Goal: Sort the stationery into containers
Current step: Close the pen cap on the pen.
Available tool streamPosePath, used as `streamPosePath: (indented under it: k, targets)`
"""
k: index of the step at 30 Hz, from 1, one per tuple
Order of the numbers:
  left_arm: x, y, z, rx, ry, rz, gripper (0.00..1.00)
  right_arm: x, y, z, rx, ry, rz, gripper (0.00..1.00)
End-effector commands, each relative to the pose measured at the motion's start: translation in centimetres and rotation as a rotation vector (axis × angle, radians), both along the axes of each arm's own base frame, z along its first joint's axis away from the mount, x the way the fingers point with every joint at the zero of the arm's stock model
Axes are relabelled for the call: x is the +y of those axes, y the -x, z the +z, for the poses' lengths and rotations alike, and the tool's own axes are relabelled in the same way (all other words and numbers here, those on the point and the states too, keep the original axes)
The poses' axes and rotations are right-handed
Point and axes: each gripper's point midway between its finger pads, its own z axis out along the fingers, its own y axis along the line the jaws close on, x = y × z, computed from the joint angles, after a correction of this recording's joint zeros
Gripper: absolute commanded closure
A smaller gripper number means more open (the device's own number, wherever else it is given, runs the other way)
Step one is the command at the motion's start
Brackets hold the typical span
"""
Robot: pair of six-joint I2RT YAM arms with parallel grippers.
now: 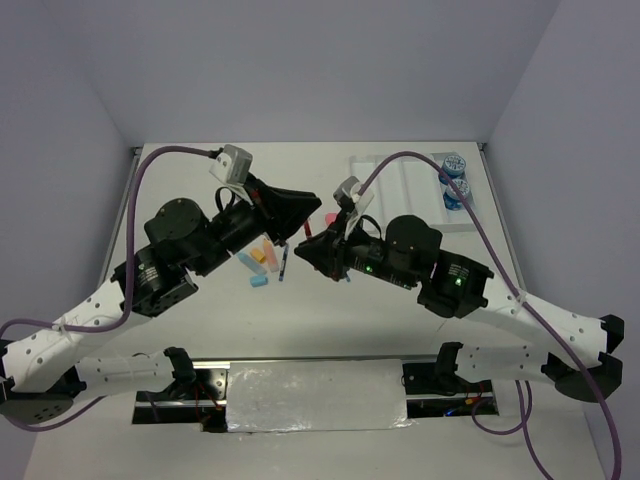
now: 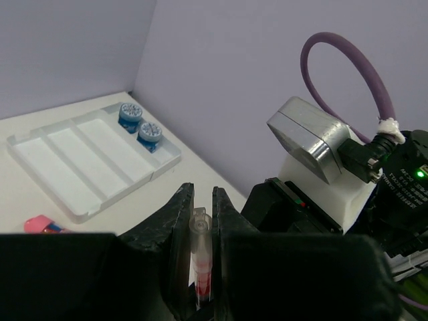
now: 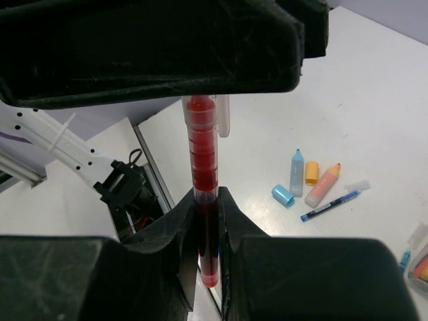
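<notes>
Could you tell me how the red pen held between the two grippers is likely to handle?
The red pen runs straight between the right gripper and left gripper, so it is probably stiff. Its thin, glossy barrel may slip or pivot in the narrow fingers. Being round, it would likely roll if dropped on the table.

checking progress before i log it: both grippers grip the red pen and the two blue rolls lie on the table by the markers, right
Not quite. The two blue rolls stand in an outer compartment of the white tray, not on the table by the markers; the top external view shows it. The left gripper and right gripper do both grip the red pen.
</notes>
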Motion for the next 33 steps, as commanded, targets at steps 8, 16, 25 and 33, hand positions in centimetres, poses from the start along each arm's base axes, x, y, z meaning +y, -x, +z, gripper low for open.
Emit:
streamPosePath:
  k: [8,16,25,33]
  targets:
    - [-3.1,3.1,-10.4,0.174,-0.132,-0.205,1.0,-0.8,-2.3,18.2,-0.245,-0.307,-0.056,1.0]
    - [-5.0,5.0,-16.0,0.266,-0.186,-0.272,1.0,0.9,-4.1,24.8,-0.313,-0.297,-0.029,1.0]
    - [-2.6,3.7,-16.4,0.272,-0.331,-0.148,1.0,0.3,-4.1,20.2,-0.337,-0.192,-0.033,1.0]
    - [0.6,1.8,-8.2,0.1,-0.247,0.003,1.0,0.9,-0.3,12.1,-0.206,-0.237,0.127,1.0]
